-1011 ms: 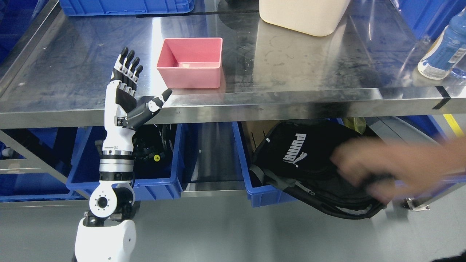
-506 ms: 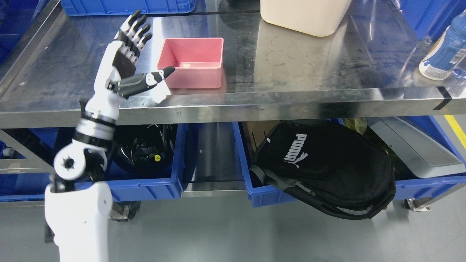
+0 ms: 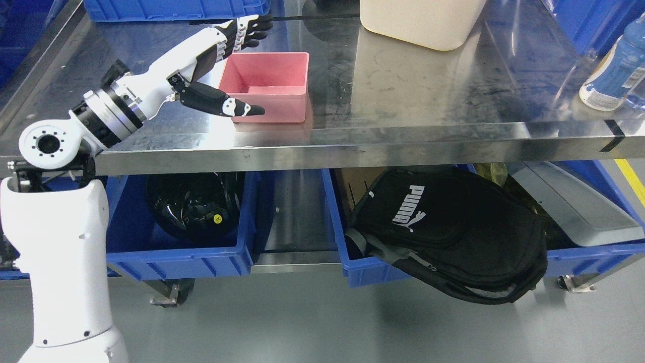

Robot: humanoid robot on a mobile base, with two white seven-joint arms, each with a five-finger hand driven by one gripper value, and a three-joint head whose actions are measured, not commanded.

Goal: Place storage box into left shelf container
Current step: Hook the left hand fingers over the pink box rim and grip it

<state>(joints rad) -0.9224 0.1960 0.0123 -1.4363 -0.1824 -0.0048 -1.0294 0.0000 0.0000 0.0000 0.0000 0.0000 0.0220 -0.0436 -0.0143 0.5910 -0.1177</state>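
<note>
A pink open-topped storage box [image 3: 267,85] stands on the steel table top [image 3: 403,96]. My left hand [image 3: 247,65] reaches in from the left and is open around the box's left end: its fingers [image 3: 249,31] lie past the far left corner, and its thumb [image 3: 229,105] lies along the near wall. It has not closed on the box. Below the table at the left, a blue shelf container [image 3: 176,254] holds a black helmet [image 3: 194,201].
A cream bin [image 3: 421,20] stands at the back of the table and a blue bottle [image 3: 612,70] at its right edge. A second blue container [image 3: 363,267] below holds a black bag [image 3: 448,232]. More blue crates [image 3: 171,7] sit behind.
My left arm has swung up and to the right, from upright in front of the table edge to stretched over the table around the pink box. A person's hand near the bag has gone.
</note>
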